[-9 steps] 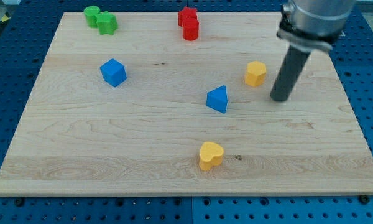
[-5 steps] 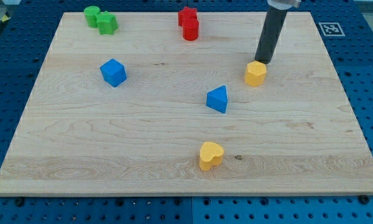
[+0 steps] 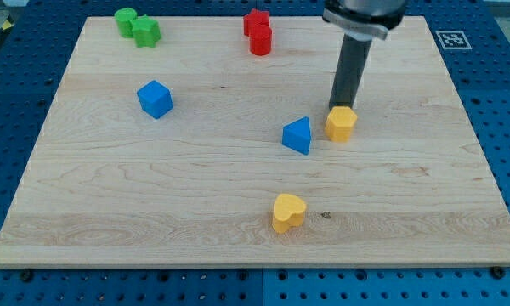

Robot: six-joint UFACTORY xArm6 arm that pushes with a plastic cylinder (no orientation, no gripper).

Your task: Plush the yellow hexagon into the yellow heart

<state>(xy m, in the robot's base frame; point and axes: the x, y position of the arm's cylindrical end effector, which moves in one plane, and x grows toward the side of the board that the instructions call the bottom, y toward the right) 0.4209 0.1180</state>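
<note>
In the camera view, we are resting my tip [image 3: 341, 108] right against the top side of the yellow hexagon [image 3: 341, 124], the dark rod rising from it toward the view's top. We are carrying no end effector that could clench or release; only this bare rod is meeting the block.

The yellow hexagon is sitting right of the worktop's [image 3: 93, 212] middle, just beside the blue triangular block [image 3: 297, 135] on its left, a narrow gap showing between them. The yellow heart [image 3: 288, 212] is lying toward the view's bottom, below and left of the hexagon, near the worktop's bottom edge, with bare wood between the two.

The blue cube [image 3: 155, 99] is standing well apart on the left. Two green blocks [image 3: 137, 26] are touching near the top left corner, and two red blocks [image 3: 257, 32] are touching by the top edge. We are seeing open wood along the right side and the lower left.
</note>
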